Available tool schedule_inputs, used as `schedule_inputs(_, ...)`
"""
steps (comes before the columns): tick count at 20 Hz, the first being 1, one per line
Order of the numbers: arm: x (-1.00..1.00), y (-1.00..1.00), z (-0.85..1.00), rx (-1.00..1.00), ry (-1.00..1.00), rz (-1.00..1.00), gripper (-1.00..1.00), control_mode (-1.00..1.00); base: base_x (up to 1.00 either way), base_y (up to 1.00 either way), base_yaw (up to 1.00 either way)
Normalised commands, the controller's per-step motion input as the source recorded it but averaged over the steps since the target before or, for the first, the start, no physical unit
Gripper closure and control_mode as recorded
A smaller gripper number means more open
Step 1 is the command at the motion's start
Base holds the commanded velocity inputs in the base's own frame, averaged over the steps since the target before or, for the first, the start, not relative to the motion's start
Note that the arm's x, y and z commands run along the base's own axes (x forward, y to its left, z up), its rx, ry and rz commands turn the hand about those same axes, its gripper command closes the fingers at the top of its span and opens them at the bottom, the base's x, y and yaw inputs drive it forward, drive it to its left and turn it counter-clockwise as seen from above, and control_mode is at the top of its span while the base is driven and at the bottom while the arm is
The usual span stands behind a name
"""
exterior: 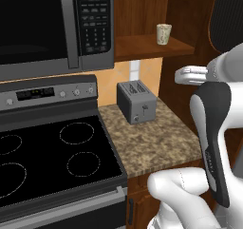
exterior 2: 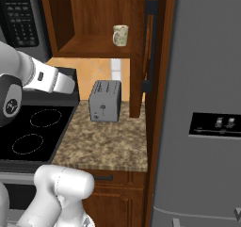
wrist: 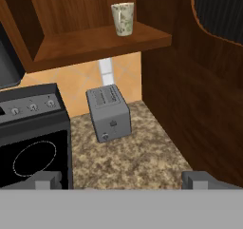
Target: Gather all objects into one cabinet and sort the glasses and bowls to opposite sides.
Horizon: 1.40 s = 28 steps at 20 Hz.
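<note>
1 speckled cream cup [wrist: 123,18] is standing upright on the cabinet [wrist: 95,42] shelf, near its right end, above the grey toaster [wrist: 108,113] sitting on the granite counter [wrist: 137,161]. The gripper [wrist: 122,179] is hovering over the counter, jaws spread wide and seemingly holding nothing.

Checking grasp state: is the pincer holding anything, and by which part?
Nothing held. The pincer stands open above the counter, its fingertips wide apart; the cup sits untouched on the cabinet shelf.
</note>
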Motion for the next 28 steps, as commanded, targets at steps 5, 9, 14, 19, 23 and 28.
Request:
schedule_inputs(5, 0.42, -0.01, 0.22, 0.00, -0.13, 0.00, -1.00, -1.00, 0.00, 0.00, 0.00)
schedule_inputs(9, 0.09, 0.00, 0.04, 0.00, -0.03, 0.02, -1.00, -1.00, 0.00, 0.00, 0.00)
schedule_inputs(14, 0.13, 0.00, 0.00, 0.00, 0.00, 0.01, -1.00, -1.00, 0.00, 0.00, 0.00)
schedule_inputs(19, 0.16, 0.00, 0.00, 0.00, 0.00, 0.02, -1.00, -1.00, 0.00, 0.00, 0.00)
schedule_inputs(23, 0.16, 0.00, 0.14, 0.00, 0.00, 0.00, -1.00, -1.00, 0.00, 0.00, 0.00)
schedule_inputs(28, 0.12, -0.02, 0.26, -0.02, 0.00, 0.00, -1.00, -1.00, 0.00, 0.00, 0.00)
